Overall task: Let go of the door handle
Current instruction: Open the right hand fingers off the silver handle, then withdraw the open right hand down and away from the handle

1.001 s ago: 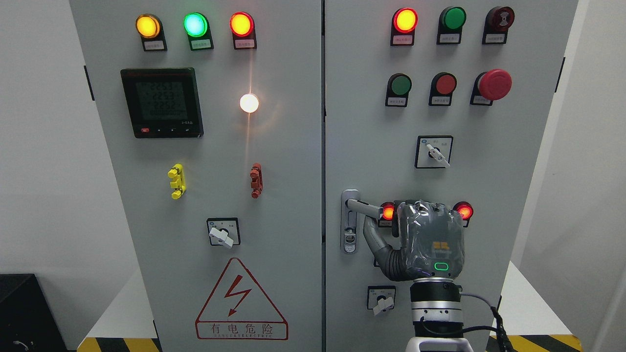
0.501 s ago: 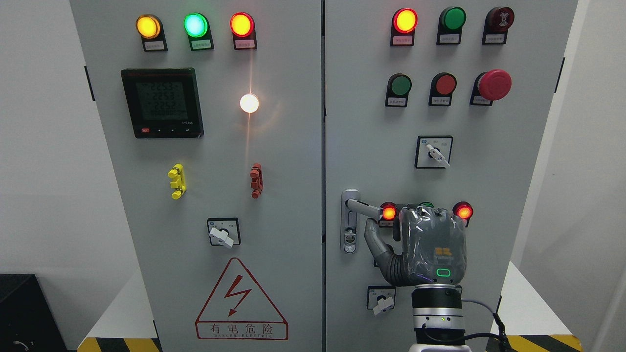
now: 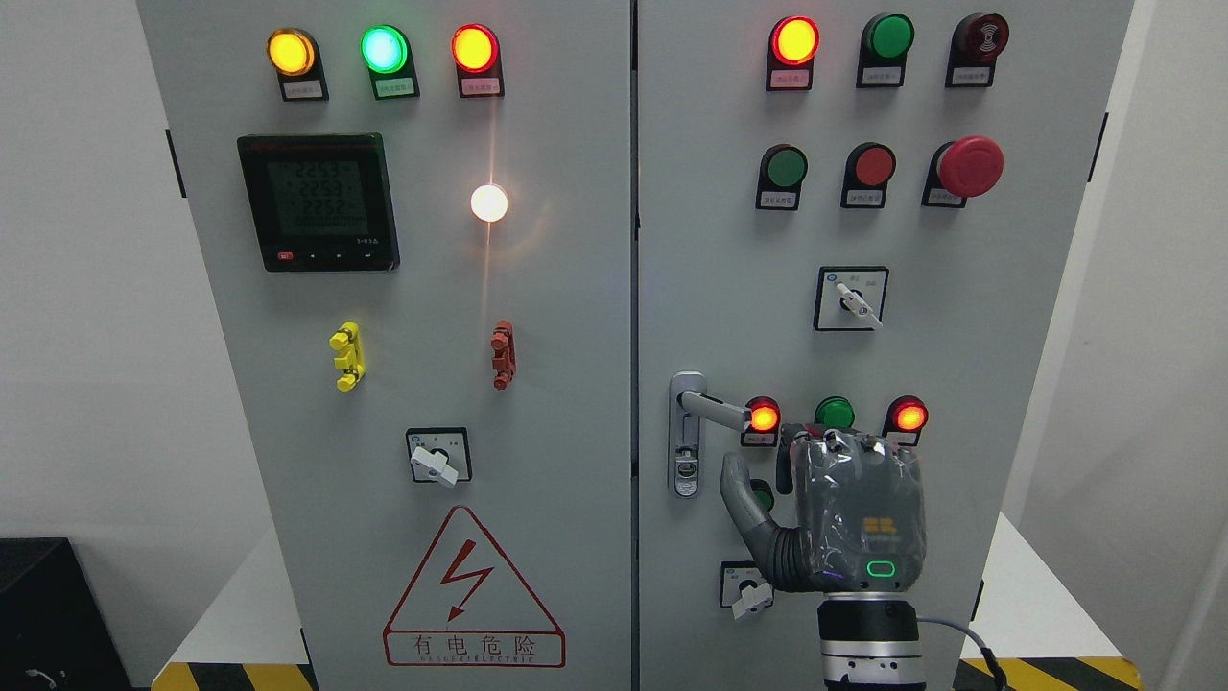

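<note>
Right robot hand (image 3: 833, 513) sits in front of the right cabinet door (image 3: 959, 384), arm coming up from the bottom edge right of centre. Back of the hand faces the camera, wrapped in clear film, green ring light lit near the wrist. Thumb (image 3: 743, 499) sticks out up and to the left; the other fingers are loosely bent toward the panel, tips hidden behind the knuckles. It holds nothing.

Door handle (image 3: 715, 410): grey lever on a vertical backplate near the door's left edge, lever angled out to the right and slightly down. It is free, above and left of the hand, with a clear gap to the thumb tip.

Just above the knuckles, a row of three indicators: lit red lamp (image 3: 764, 417) at the lever's tip, unlit green lamp (image 3: 834, 413), second lit red lamp (image 3: 909, 416). Lower selector switch (image 3: 748, 587) is partly behind the base of the thumb.

Further up the same door: upper selector switch (image 3: 851, 299), red mushroom button (image 3: 970, 165), a row of green and red buttons, more lamps on top.

Left door (image 3: 403, 384): digital meter (image 3: 318, 202), bright white lamp (image 3: 488, 202), yellow clip (image 3: 346, 356), red clip (image 3: 502, 354), high-voltage warning triangle (image 3: 473, 593).

Left arm not visible.
</note>
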{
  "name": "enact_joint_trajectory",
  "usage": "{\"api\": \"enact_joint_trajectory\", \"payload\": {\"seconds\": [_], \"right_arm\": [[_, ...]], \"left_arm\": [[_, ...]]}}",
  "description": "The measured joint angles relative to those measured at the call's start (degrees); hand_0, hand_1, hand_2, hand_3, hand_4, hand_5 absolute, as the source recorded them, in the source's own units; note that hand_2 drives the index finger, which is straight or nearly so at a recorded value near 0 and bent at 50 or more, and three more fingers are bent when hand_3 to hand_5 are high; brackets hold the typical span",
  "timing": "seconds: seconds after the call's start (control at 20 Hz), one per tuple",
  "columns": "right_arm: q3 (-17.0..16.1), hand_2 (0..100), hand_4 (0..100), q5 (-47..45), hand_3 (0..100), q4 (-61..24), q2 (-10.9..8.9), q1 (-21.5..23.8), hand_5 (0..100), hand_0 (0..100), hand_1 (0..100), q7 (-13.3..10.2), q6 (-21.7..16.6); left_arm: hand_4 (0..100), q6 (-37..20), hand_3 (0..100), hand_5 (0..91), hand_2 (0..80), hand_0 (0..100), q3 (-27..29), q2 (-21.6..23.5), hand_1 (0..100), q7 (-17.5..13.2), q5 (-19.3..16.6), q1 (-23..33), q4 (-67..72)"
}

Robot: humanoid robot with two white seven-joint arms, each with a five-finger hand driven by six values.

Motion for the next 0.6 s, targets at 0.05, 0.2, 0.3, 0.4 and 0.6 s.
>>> {"api": "enact_joint_trajectory", "payload": {"seconds": [0.05, 0.2, 0.3, 0.4, 0.6], "right_arm": [[-0.62, 67, 95, -0.52, 98, -0.41, -0.01, 0.76, 100, 48, 34, -0.74, -1.78], [-2.76, 62, 92, -2.71, 91, -1.28, -0.11, 2.57, 95, 47, 33, -2.4, -6.63], [-4.42, 60, 90, -4.26, 88, -1.71, -0.13, 3.36, 92, 47, 33, -3.91, -10.76], [-6.44, 57, 86, -5.67, 85, -2.09, -0.16, 3.95, 87, 47, 33, -4.93, -14.67], [-10.04, 45, 75, -8.95, 70, -2.72, -0.2, 4.55, 74, 48, 31, -5.36, -21.0]], "left_arm": [[0, 0.0, 0, 0.0, 0.0, 12, 0.0, 0.0, 56, 0.0, 0.0, 0.0, 0.0], [0, 0.0, 0, 0.0, 0.0, 12, 0.0, 0.0, 56, 0.0, 0.01, 0.0, 0.0], [0, 0.0, 0, 0.0, 0.0, 12, 0.0, 0.0, 56, 0.0, 0.0, 0.0, 0.0], [0, 0.0, 0, 0.0, 0.0, 12, 0.0, 0.0, 56, 0.0, 0.0, 0.0, 0.0], [0, 0.0, 0, 0.0, 0.0, 12, 0.0, 0.0, 56, 0.0, 0.01, 0.0, 0.0]]}}
